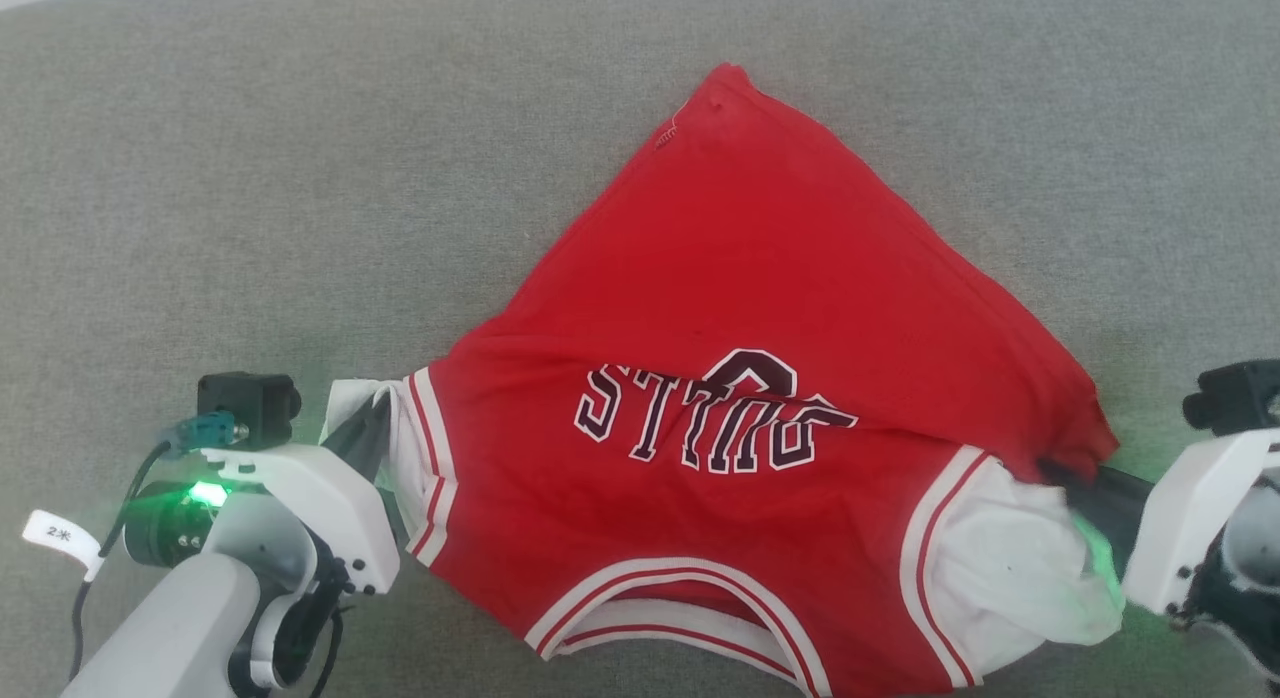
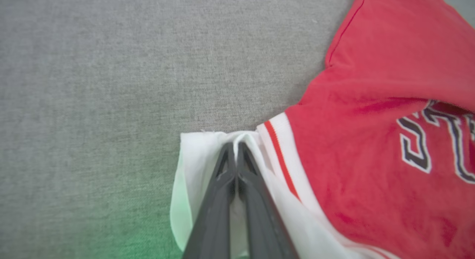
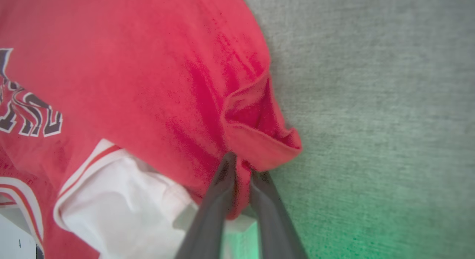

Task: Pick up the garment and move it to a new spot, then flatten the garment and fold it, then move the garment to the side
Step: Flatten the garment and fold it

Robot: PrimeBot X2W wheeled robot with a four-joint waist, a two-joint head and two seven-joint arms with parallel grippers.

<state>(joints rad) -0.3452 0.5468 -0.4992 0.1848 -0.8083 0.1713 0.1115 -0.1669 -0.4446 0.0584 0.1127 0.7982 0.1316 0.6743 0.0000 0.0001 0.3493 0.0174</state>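
Holding the garment (image 1: 760, 308) by both sides, I have it lying on the gray cloth surface (image 1: 250, 178) in front of me. My left gripper (image 2: 234, 149) is squeezed tight on the left white sleeve (image 2: 193, 166), and the cloth wraps around my fingers. My right gripper (image 3: 241, 166) pinches a red fold at the other edge, just beside the right white sleeve (image 1: 1010, 568), with a bit of red cloth between the fingers. The red part is wrinkled and comes to a corner far from me. The striped neck hole (image 1: 680, 598) is closest to me. The black letters (image 1: 700, 423) look upside down.
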